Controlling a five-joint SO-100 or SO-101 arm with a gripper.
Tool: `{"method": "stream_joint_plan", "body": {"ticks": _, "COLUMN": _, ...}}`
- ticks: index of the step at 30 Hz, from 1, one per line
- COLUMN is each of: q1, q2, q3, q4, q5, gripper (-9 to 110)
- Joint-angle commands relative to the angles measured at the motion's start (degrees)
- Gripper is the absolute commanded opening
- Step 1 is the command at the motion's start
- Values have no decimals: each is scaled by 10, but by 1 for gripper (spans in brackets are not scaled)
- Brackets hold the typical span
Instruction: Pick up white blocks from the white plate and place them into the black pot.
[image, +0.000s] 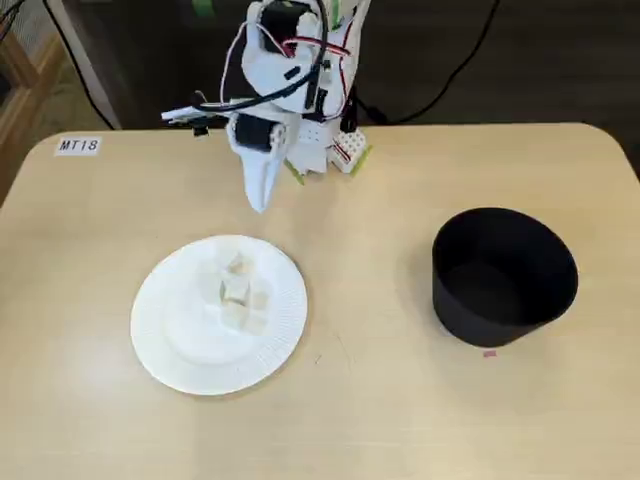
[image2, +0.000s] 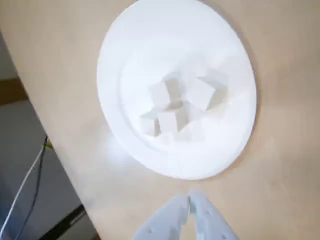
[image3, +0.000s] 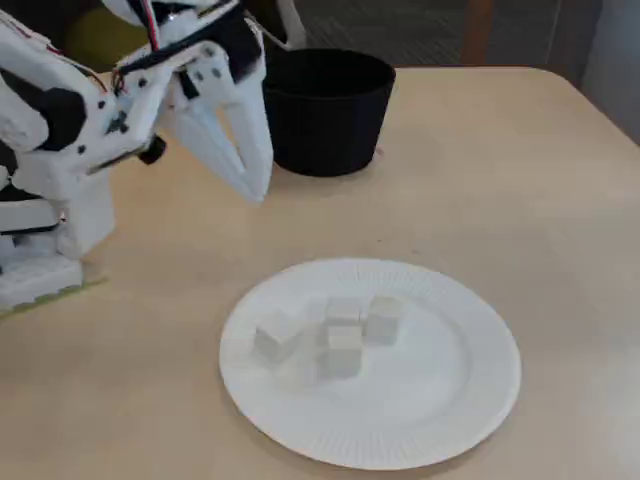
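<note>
Several small white blocks lie clustered near the middle of the round white plate; they also show in the wrist view and in a fixed view. The plate rests on the tan table. The black pot stands apart from the plate and looks dark inside. My white gripper hangs shut and empty above the table, just behind the plate's rim, pointing down.
The arm's white base stands at the table's back edge. A label "MT18" is stuck at the back left corner. A small pink mark lies by the pot. Cables hang behind the table.
</note>
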Motion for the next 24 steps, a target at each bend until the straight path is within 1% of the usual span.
{"method": "stream_joint_plan", "body": {"ticks": 1, "q1": 25, "q2": -81, "q3": -68, "q4": 23, "q5": 4, "gripper": -2}}
{"method": "stream_joint_plan", "body": {"ticks": 3, "q1": 39, "q2": -119, "q3": -80, "q4": 30, "q5": 4, "gripper": -2}}
{"method": "stream_joint_plan", "body": {"ticks": 7, "q1": 54, "q2": -207, "q3": -130, "q4": 38, "q5": -45, "gripper": -2}}
{"method": "stream_joint_plan", "body": {"ticks": 10, "q1": 55, "q2": -256, "q3": -163, "q4": 24, "q5": -82, "gripper": -2}}
{"method": "stream_joint_plan", "body": {"ticks": 14, "q1": 63, "q2": -309, "q3": -200, "q4": 11, "q5": -100, "gripper": -2}}
{"method": "stream_joint_plan", "body": {"ticks": 15, "q1": 66, "q2": -323, "q3": -207, "q4": 11, "q5": -100, "gripper": -1}}
{"method": "stream_joint_plan", "body": {"ticks": 16, "q1": 69, "q2": -333, "q3": -213, "q4": 11, "q5": -105, "gripper": 3}}
{"method": "stream_joint_plan", "body": {"ticks": 17, "q1": 72, "q2": -340, "q3": -214, "q4": 10, "q5": -112, "gripper": 10}}
{"method": "stream_joint_plan", "body": {"ticks": 20, "q1": 85, "q2": -359, "q3": -215, "q4": -3, "q5": -118, "gripper": 24}}
{"method": "stream_joint_plan", "body": {"ticks": 21, "q1": 89, "q2": -367, "q3": -216, "q4": -7, "q5": -119, "gripper": 27}}
{"method": "stream_joint_plan", "body": {"ticks": 24, "q1": 92, "q2": -401, "q3": -236, "q4": -12, "q5": -135, "gripper": 29}}
